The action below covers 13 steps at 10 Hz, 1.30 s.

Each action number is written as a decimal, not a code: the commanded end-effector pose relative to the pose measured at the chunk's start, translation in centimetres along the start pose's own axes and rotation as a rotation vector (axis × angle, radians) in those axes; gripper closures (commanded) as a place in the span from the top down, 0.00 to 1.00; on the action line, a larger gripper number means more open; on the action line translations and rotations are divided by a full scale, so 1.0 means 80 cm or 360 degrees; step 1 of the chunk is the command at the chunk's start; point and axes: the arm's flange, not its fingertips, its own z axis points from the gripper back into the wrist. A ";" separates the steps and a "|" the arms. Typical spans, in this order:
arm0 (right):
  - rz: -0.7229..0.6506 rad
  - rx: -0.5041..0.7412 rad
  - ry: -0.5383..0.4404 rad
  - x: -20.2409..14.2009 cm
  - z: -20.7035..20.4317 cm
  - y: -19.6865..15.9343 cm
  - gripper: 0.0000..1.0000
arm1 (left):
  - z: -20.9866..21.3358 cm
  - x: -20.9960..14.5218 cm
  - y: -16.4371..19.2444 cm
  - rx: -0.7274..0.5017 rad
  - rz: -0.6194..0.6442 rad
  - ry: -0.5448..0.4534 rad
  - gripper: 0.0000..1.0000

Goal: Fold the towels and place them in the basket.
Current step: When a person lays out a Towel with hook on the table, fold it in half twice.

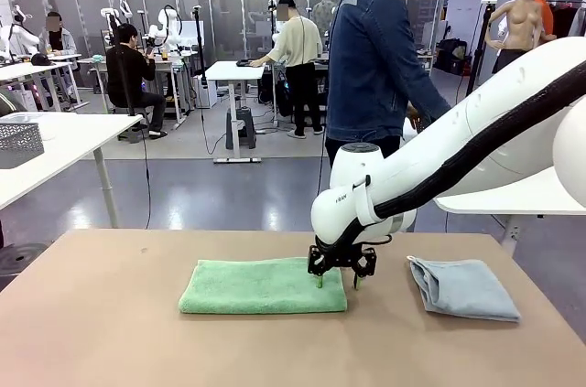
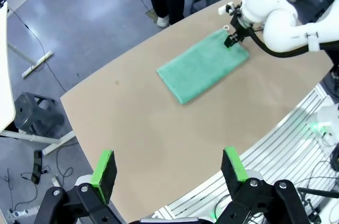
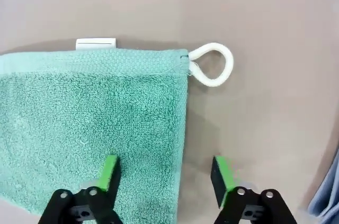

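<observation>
Right pincer (image 1: 338, 279) stands open over the short end of the green towel (image 1: 263, 285), one finger above the cloth and the other above bare table (image 1: 110, 332) just past the edge. It grasps nothing. In the right wrist view the towel edge runs between the two green pads (image 3: 109, 171), and a white hanging loop (image 3: 214, 64) sticks out from the far corner, next to a small white label (image 3: 96, 43).

The green towel lies flat near the middle of the table, already doubled into a long rectangle. The blue-grey towel (image 1: 464, 287) lies loosely folded well apart from it, towards the robot's right.

Risks from this position:
- If the fingers close without pressing down enough, they may catch only the top layer, and the fold would open on lifting.
- If the fingers press too hard on the table, the cloth may bunch or drag instead of being gripped.
- The loop may snag a finger during the fold.

The right arm reaches in from the right side across the table, wrist bent so that the fingers point straight down. Left pincer (image 2: 169, 171) hangs open and empty high above the near side of the table, well clear of both towels.
</observation>
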 end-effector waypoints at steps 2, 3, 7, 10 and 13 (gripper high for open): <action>-0.0029 -0.0035 -0.0060 -0.002 -0.004 0.002 0.03 | 0.000 0.000 0.000 0.0007 -0.0009 0.0004 1.00; -0.0025 -0.0038 -0.0054 -0.002 -0.004 0.003 0.00 | 0.000 0.000 0.000 0.0007 -0.0009 0.0004 1.00; -0.0026 -0.0025 -0.0040 -0.002 -0.004 0.003 0.00 | 0.000 0.000 0.000 0.0007 -0.0009 0.0004 1.00; -0.0013 -0.0033 -0.0031 -0.001 -0.005 0.004 0.00 | 0.000 0.000 0.000 0.0007 -0.0009 0.0004 1.00; -0.0018 -0.0032 -0.0041 -0.003 -0.003 0.004 0.00 | 0.000 0.000 0.000 0.0007 -0.0009 0.0004 1.00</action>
